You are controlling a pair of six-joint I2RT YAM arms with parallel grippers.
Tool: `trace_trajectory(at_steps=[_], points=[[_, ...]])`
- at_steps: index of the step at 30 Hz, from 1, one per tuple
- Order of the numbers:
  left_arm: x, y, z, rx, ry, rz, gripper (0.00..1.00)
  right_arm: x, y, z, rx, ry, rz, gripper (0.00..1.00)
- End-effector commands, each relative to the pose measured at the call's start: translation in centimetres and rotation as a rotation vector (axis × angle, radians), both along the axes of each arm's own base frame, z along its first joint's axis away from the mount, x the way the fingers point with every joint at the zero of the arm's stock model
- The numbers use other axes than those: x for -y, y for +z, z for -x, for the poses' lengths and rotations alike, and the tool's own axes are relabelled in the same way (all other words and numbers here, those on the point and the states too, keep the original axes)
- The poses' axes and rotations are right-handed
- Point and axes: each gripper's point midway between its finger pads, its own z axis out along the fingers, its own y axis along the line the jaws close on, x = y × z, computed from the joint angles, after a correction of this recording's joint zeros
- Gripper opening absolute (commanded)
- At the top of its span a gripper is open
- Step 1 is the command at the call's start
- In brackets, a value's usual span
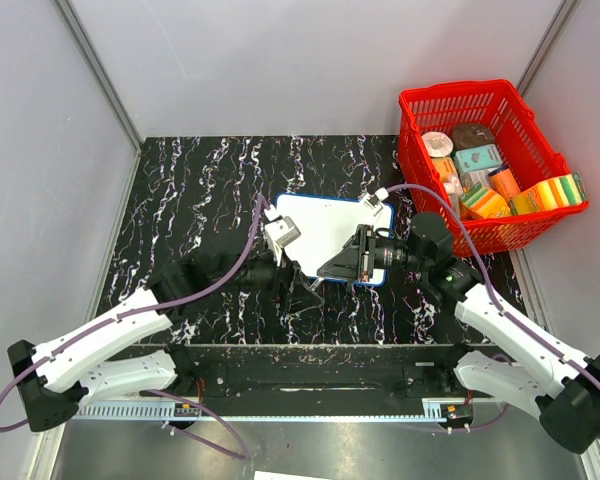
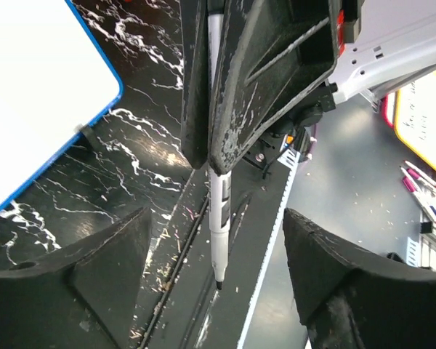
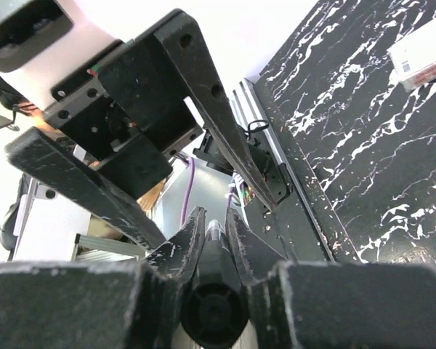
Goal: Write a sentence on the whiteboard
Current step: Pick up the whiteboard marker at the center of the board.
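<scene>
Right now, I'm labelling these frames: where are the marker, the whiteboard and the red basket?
marker (image 2: 219, 211): left wrist view, white barrel above the tip.
whiteboard (image 1: 325, 225): top external view, bare white face.
red basket (image 1: 455, 93): top external view, far rim.

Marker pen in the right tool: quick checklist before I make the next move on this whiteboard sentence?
1. Pale grey marker pen clamped in right tool: ok.
2. Cap off, dark tip exposed: ok.
3. Left tool open, fingers either side of the pen: ok.
4. White blue-rimmed whiteboard lying flat on the black marbled table: ok.
5. Tip over the board: not ok; it hangs off the board's corner, above the table's near edge.
6. Board free of writing: visible parts blank, the rest hidden behind the tools: cannot tell.
</scene>
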Motion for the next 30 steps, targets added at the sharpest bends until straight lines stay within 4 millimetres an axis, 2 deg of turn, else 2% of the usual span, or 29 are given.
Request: trace_trajectory(at_steps=[1, 2, 4, 10, 18, 20, 23, 30], points=[[-0.5, 1.5, -0.7, 0.048, 0.048, 0.031, 0.81, 0.5, 0.4, -0.6, 0.049, -0.058, 0.037, 0.00], [-0.7, 1.3, -1.1, 0.045, 0.073, 0.020, 0.87, 0.6, 0.4, -0.7, 0.069, -0.067, 0.047, 0.00], [-0.9, 1.0, -1.2, 0.034, 0.087, 0.011, 0.89, 1.2, -0.9, -1.7, 0.047, -0.139, 0.107, 0.00], [-2.1, -2.3, -2.6, -0.053, 0.195, -0.054, 0.92, 3.5, -3.1, -3.0, 0.080, -0.294, 0.223, 0.00], [-5.0, -8.9, -2.4, -0.222, 0.388, -0.089, 0.94, 6.1, -5.3, -2.3, 0.065, -0.402, 0.273, 0.00], [-5.5, -9.4, -2.6, -0.223, 0.429, -0.073, 0.95, 6.6, -6.0, -2.1, 0.055, -0.422, 0.273, 0.00], [-7.0, -11.3, -3.0, -0.230, 0.515, -0.080, 0.96, 7.4, -7.3, -1.8, 0.041, -0.458, 0.280, 0.00], [-8.7, -12.7, -3.8, -0.209, 0.619, -0.067, 0.98, 8.6, -8.3, -1.5, 0.034, -0.516, 0.264, 0.00]])
